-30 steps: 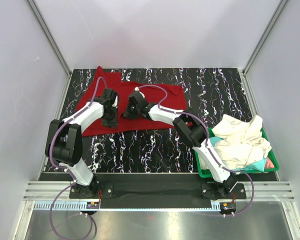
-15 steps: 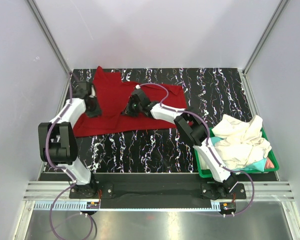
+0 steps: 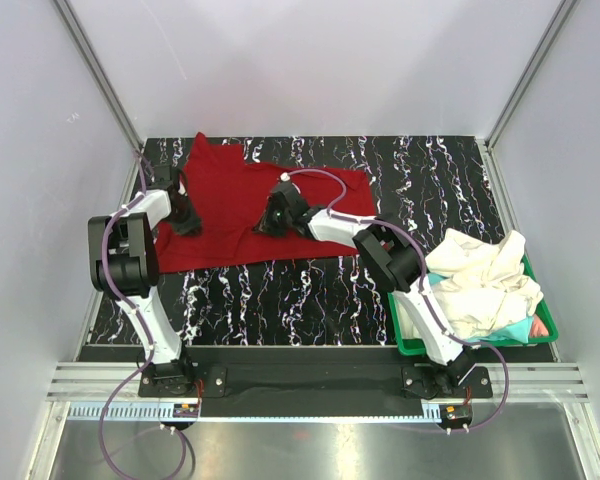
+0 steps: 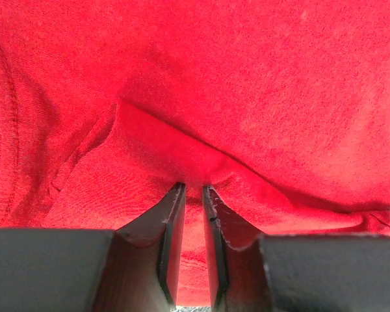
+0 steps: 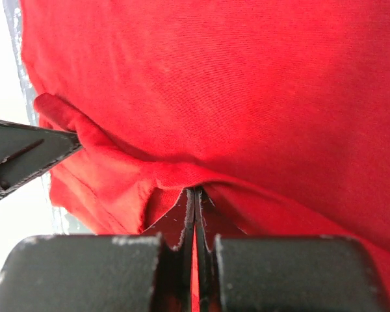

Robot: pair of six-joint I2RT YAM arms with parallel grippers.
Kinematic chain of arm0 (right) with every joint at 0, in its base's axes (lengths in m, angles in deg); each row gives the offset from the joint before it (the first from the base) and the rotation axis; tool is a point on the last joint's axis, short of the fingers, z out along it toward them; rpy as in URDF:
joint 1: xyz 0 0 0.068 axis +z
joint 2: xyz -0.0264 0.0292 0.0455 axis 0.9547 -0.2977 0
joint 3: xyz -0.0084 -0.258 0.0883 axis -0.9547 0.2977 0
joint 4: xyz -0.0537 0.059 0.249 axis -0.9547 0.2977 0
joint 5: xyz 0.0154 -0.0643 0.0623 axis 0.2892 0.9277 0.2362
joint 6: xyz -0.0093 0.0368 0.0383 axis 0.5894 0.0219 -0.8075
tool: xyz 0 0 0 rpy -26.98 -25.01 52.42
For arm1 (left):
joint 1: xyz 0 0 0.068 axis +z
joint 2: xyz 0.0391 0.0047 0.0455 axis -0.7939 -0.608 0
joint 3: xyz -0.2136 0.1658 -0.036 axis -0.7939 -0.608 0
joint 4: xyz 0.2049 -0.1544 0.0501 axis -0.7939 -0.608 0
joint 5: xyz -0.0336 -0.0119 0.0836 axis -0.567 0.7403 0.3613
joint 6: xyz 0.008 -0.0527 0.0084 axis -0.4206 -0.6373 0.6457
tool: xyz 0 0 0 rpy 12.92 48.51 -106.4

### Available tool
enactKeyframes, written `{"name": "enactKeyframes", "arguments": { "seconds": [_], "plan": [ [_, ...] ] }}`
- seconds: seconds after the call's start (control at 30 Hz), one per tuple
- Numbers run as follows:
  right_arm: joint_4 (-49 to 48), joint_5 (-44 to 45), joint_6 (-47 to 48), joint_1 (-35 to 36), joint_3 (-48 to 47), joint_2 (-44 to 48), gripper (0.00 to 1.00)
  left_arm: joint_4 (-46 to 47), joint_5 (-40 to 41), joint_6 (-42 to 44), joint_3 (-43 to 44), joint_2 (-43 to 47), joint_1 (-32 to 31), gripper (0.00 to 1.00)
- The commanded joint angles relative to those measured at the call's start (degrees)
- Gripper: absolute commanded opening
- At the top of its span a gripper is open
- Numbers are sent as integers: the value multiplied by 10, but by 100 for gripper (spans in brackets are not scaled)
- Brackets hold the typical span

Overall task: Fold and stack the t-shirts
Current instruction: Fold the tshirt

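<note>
The large deep red t-shirt lies spread on the back left of the black marbled table. My left gripper is at the shirt's left side. In the left wrist view its jaws stand narrowly apart, pinching a raised fold of red cloth. My right gripper is near the shirt's middle. In the right wrist view it is shut on a thin fold of red cloth. Cream-white shirts are heaped in the green bin, with teal and pinkish cloth under them.
The green bin stands at the table's near right, beside the right arm's base. Grey walls enclose the table at the back and both sides. A dark part shows at the left edge of the right wrist view.
My left gripper moved from the shirt's middle out to its left side, drawing the cloth leftward and flatter. My right gripper shifted slightly right and stays on the shirt.
</note>
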Motion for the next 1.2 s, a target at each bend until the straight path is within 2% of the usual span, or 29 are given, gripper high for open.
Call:
{"name": "enactKeyframes", "arguments": {
  "seconds": [0.0,0.5,0.7,0.8,0.93,0.97,1.07,1.1,1.17],
  "plan": [
    [39,79,32,-15,39,38,1,29,1,-7,2,-3,1,22],
    [49,109,67,-72,81,68,3,34,15,0,-7,-30,13,22],
    [84,106,127,-78,76,84,4,37,12,4,-16,-28,15,21],
    [111,70,147,-78,81,112,10,31,22,9,-27,-12,15,21],
    [171,74,172,-78,98,176,18,22,82,-18,-52,40,15,24],
    [204,78,179,-78,98,184,24,22,80,-27,-60,68,15,25],
    [258,101,216,-78,104,216,32,22,57,-57,-88,111,15,25],
    [263,107,225,-79,112,233,39,23,56,-70,-105,120,15,25],
    [261,115,231,-80,143,248,44,25,58,-81,-120,122,19,25]
  ]
}}
